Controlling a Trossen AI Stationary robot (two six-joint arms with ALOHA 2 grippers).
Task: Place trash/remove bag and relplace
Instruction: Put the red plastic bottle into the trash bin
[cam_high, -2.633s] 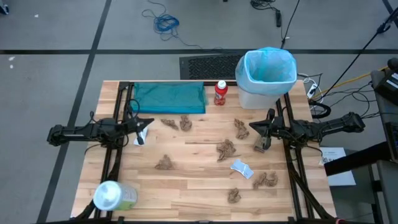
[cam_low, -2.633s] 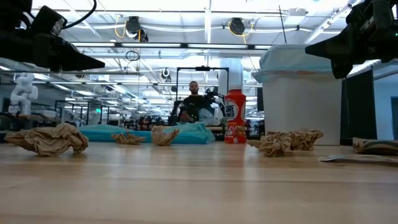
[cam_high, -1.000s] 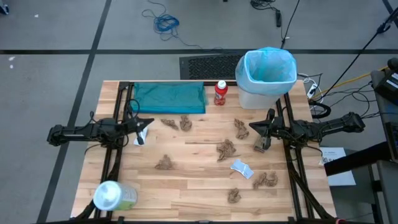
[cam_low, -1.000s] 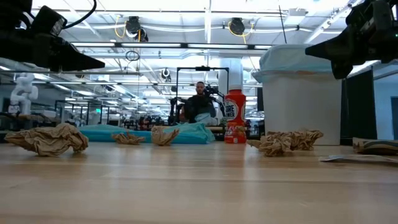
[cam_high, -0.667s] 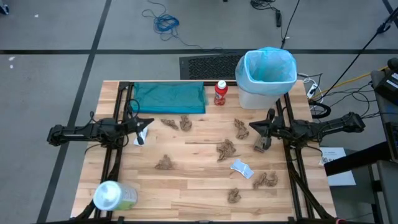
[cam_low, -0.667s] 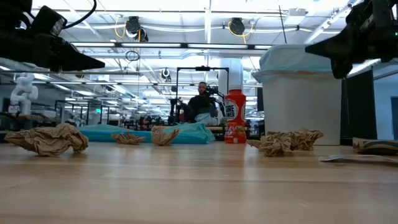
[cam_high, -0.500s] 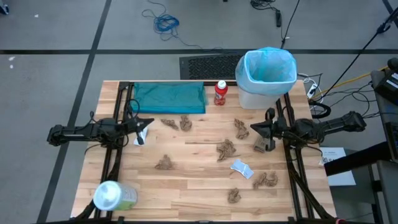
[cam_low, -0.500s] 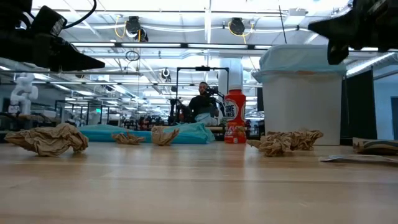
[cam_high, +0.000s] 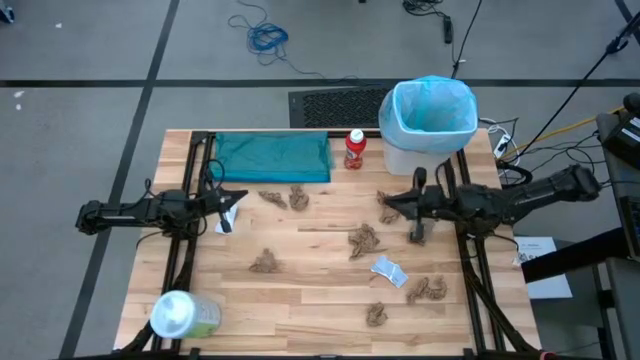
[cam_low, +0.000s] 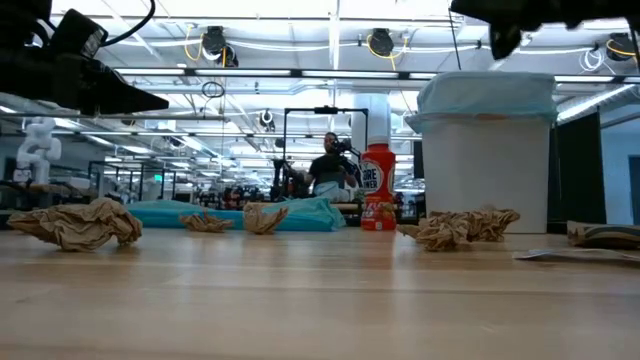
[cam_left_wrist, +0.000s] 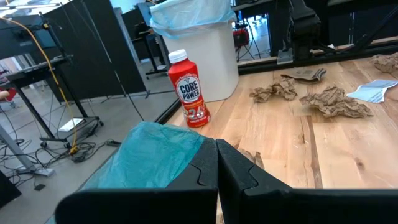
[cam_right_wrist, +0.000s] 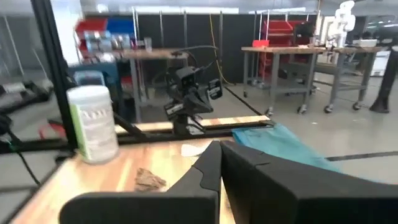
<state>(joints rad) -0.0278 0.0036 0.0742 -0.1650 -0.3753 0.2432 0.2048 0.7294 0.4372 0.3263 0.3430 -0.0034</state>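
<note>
Several crumpled brown paper wads (cam_high: 364, 240) lie scattered on the wooden table, with a white scrap (cam_high: 388, 270) among them. The red bottle with a white cap (cam_high: 354, 149) stands upright near the far edge, beside the white bin, whose pale light-blue liner (cam_high: 432, 105) is folded over its rim. My left gripper (cam_high: 243, 195) is shut and hovers over the table's left side, touching nothing. My right gripper (cam_high: 384, 200) is shut too, raised above the wad (cam_high: 388, 208) in front of the bin. In the wrist views both pairs of fingers, left (cam_left_wrist: 217, 149) and right (cam_right_wrist: 221, 146), meet.
A darker teal-green bag (cam_high: 272, 157) lies flat at the far left. A pale-green container with a white lid (cam_high: 180, 315) stands at the near left corner. Dark frame rails (cam_high: 180, 260) run along both sides of the table. A person is in the room beyond (cam_low: 328, 165).
My right gripper has risen and moved toward the table's left, from beside the flat brown piece to over the wad in front of the bin, staying shut. The left arm has kept still. None of the trash has moved.
</note>
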